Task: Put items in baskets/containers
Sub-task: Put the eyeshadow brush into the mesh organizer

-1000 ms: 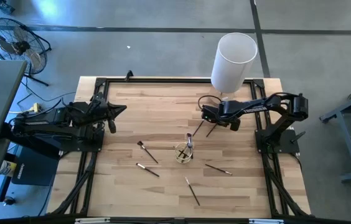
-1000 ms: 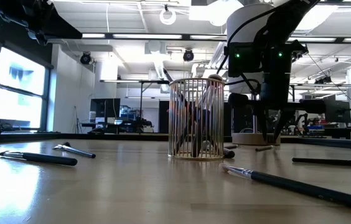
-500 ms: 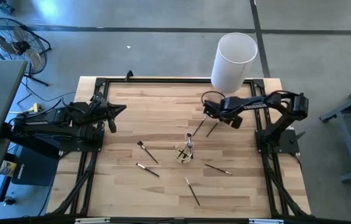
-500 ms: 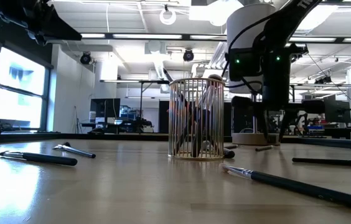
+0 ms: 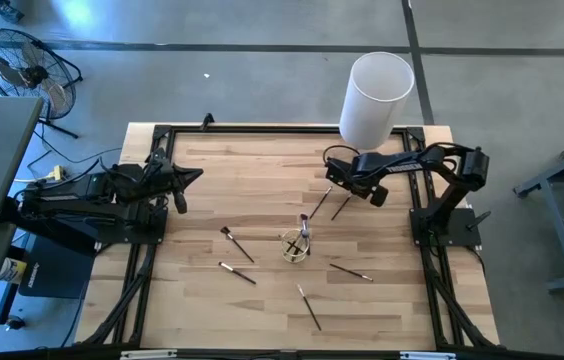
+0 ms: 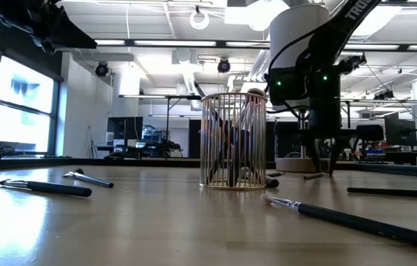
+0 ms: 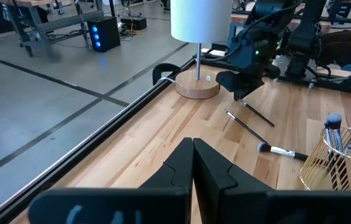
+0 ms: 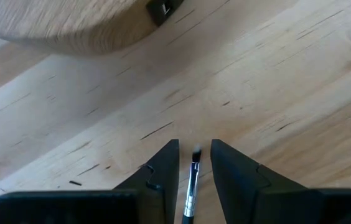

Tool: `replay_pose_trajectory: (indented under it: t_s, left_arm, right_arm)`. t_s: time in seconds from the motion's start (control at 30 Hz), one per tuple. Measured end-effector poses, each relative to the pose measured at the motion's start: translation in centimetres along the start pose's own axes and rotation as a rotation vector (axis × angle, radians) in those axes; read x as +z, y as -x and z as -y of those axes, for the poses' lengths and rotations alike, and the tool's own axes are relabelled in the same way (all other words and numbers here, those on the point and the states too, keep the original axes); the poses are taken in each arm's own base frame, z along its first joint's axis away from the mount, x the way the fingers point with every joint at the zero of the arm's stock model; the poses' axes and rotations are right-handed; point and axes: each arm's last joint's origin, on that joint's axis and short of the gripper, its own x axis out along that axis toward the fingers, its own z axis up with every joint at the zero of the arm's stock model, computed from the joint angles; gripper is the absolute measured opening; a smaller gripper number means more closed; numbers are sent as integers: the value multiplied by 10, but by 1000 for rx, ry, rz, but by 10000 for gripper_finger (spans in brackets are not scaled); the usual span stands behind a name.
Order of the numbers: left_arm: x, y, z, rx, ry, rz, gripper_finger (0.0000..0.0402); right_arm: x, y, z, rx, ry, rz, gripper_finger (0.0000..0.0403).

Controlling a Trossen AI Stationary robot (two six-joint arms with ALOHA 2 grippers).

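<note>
A round gold wire cup stands mid-table with a few brushes upright in it. Several thin brushes lie loose on the wood, such as one brush left of the cup and another brush right of it. My right gripper points down near the lamp base, open. Its fingers stand on either side of the bristle end of a dark brush that lies flat, with a gap on both sides. That brush also shows in the high view. My left gripper is shut and empty at the table's left.
A tall white cylinder lamp on a round wooden base stands at the far edge, close behind my right gripper. Two more brushes lie between the lamp and the cup. Black frame rails run along the table's edges.
My right gripper has gone a little toward the table's far edge and down toward the table, over the end of the dark brush.
</note>
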Motion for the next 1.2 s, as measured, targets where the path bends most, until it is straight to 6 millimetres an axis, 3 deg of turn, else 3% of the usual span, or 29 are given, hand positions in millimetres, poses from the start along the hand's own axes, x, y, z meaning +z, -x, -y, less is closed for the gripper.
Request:
replay_pose_trajectory:
  t_s: [0.2, 0.47, 0.73, 0.97, 1.2]
  left_arm:
    - [-1, 0, 0, 1, -2, -5, 0]
    - [0, 0, -1, 19, -1, -3, 0]
    - [0, 0, -1, 27, 0, -1, 0]
    - [0, 0, -1, 26, 1, -1, 0]
    - [0, -1, 0, 2, -6, -5, 0]
  right_arm:
    - [0, -1, 1, -15, -7, 10, 80]
    - [-1, -2, 2, -23, 20, 6, 6]
    - [-11, 0, 3, 5, 110, 25, 2]
    - [-32, 9, 7, 57, 305, 48, 1]
    - [-51, 41, 18, 196, 596, 180, 0]
